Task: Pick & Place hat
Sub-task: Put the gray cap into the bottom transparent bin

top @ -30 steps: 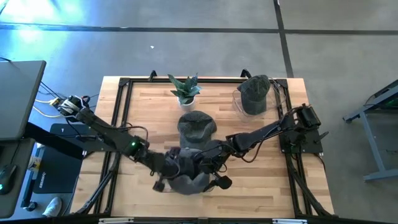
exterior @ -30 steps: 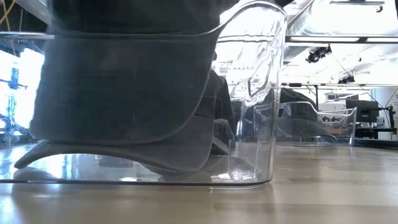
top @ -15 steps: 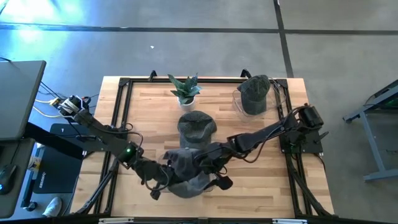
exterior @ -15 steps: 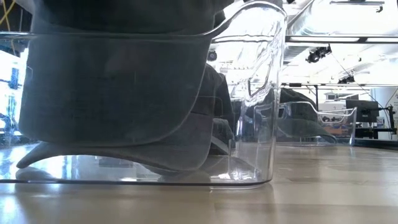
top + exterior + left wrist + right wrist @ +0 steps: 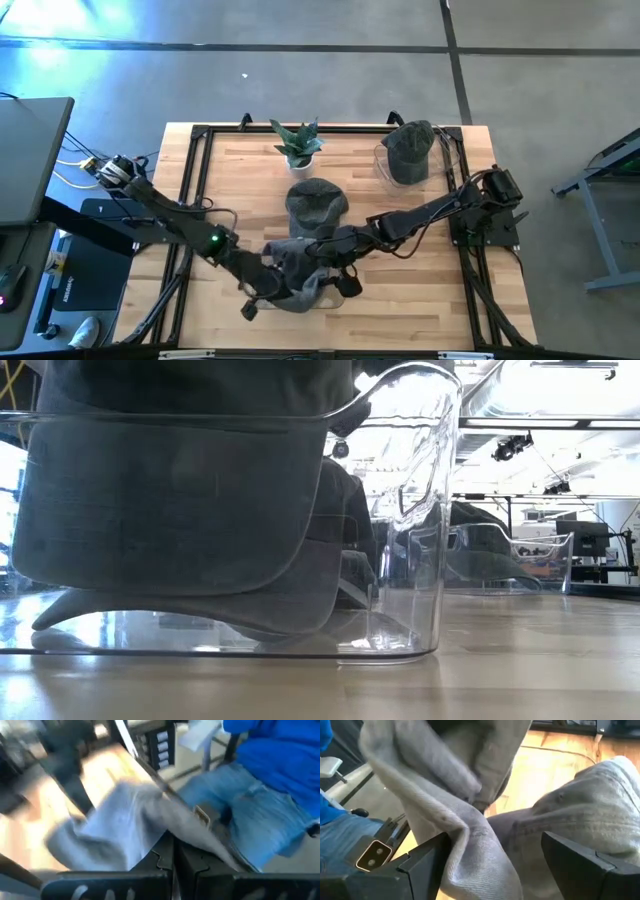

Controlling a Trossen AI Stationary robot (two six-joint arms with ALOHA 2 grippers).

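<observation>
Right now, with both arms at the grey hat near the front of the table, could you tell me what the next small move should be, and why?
Probably a short lowering into the clear box. The left pincer grips the crumpled grey hat at one edge, the right pincer is open beside it, and it sags low over the table. Lowering it should set it down in the box at the front.

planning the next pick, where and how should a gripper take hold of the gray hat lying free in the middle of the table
Probably by its brim edge. The free hat rests crown-up mid-table, and a rounded soft crown gives the fingers little to pinch. From above its edge toward the potted plant looks clear, while both arms crowd the near side around the held hat. So come down from the plant side, fingers straddling the rim.
</observation>
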